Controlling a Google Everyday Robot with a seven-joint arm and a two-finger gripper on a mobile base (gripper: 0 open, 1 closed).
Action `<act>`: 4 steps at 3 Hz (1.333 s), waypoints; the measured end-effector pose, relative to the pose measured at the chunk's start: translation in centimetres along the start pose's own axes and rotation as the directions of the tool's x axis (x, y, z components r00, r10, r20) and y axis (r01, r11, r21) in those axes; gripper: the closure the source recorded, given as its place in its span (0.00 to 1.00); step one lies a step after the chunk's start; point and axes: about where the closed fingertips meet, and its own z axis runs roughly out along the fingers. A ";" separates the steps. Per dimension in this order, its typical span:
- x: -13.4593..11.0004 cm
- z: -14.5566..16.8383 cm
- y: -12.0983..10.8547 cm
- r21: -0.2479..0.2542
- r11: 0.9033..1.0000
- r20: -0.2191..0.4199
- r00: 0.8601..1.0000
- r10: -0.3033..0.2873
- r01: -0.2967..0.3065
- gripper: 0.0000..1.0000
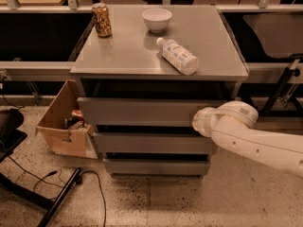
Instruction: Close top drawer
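The top drawer [142,111] is the tallest grey front of three under the grey cabinet top [123,56]. It stands slightly out, with a dark gap above its panel. My white arm [255,138] reaches in from the right. My gripper [197,121] is at the arm's end, against the right end of the top drawer's front panel, and the wrist hides most of it.
A can [102,19], a white bowl [156,19] and a lying white bottle [177,56] rest on the cabinet top. Two shorter drawers [151,144] sit below. An open cardboard box [61,126] stands left of the cabinet. Cables and a black stand leg [57,205] cross the floor.
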 end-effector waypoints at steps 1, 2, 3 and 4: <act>0.0 0.0 0.0 0.000 1.000 0.000 1.000 0.000 0.000 0.37; 0.0 0.0 0.0 0.000 1.000 0.000 1.000 0.000 0.000 0.13; 0.0 0.0 0.0 0.000 1.000 0.000 1.000 0.000 0.000 0.00; 0.0 0.0 0.0 0.000 1.000 0.000 1.000 0.000 0.000 0.00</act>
